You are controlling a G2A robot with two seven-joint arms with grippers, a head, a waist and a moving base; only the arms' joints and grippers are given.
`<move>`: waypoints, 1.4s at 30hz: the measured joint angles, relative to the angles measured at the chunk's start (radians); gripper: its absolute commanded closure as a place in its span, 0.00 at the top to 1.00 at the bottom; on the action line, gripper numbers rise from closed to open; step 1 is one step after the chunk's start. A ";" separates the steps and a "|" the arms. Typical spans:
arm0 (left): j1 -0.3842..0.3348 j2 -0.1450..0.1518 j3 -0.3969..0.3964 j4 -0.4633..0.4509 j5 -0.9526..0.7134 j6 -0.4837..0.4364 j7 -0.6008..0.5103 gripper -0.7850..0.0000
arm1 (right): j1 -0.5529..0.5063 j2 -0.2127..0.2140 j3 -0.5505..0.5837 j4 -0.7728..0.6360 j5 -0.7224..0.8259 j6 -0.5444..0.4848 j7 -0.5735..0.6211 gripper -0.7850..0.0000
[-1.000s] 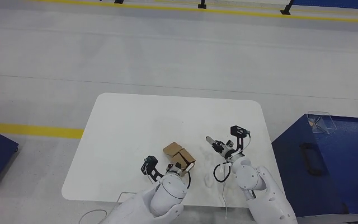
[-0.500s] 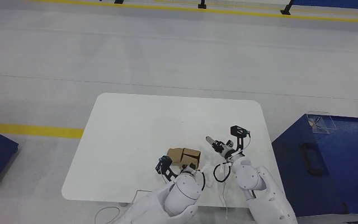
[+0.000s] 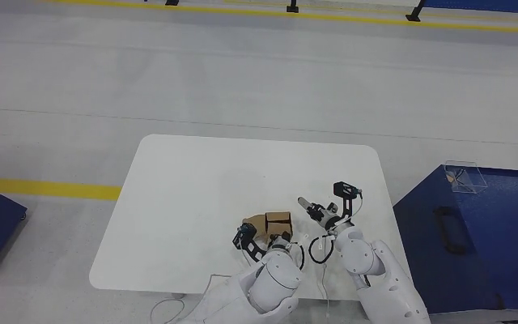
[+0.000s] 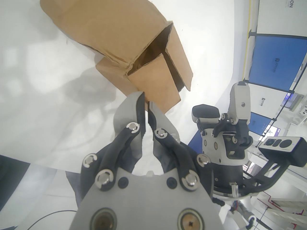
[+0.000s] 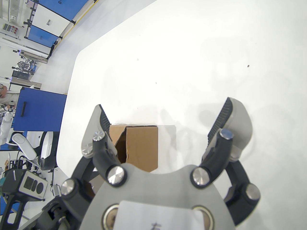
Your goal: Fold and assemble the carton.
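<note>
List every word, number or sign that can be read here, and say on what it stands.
On the carton: no print on the faces that show.
On the blue and white panels in the room behind: a short logo word on each; it is brand print, so not quoted.
On the white label: cut off by the picture's edge, unreadable.

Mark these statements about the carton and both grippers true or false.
1. The left gripper has its fingers shut on a flap of the carton. True.
2. The right gripper grips the carton. False: its fingers are open and hold nothing.
3. The carton's end is fully closed. False: it gapes, showing the dark inside.
4. The carton is in the half of the table nearer the robot. True.
</note>
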 measured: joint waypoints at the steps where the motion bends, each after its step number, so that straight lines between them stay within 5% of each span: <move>1: 0.000 0.000 0.000 0.000 0.000 0.000 -0.001 1.00 | 0.000 0.000 0.000 0.000 0.000 0.000 0.000 1.00; 23: 0.006 0.003 -0.007 -0.015 0.003 -0.017 -0.018 1.00 | -0.002 0.000 0.000 -0.002 0.000 -0.005 -0.005 1.00; 31: 0.227 0.115 -0.146 -0.240 0.401 -0.487 -0.239 1.00 | -0.077 0.010 0.044 -0.020 -0.025 -0.152 -0.089 1.00; 35: 0.346 0.167 -0.212 -0.261 0.624 -0.704 -0.380 1.00 | -0.099 0.015 0.047 0.003 -0.070 -0.235 -0.125 1.00; 42: 0.343 0.166 -0.209 -0.259 0.614 -0.694 -0.373 1.00 | -0.085 0.004 -0.022 0.053 -0.189 -0.243 -0.248 1.00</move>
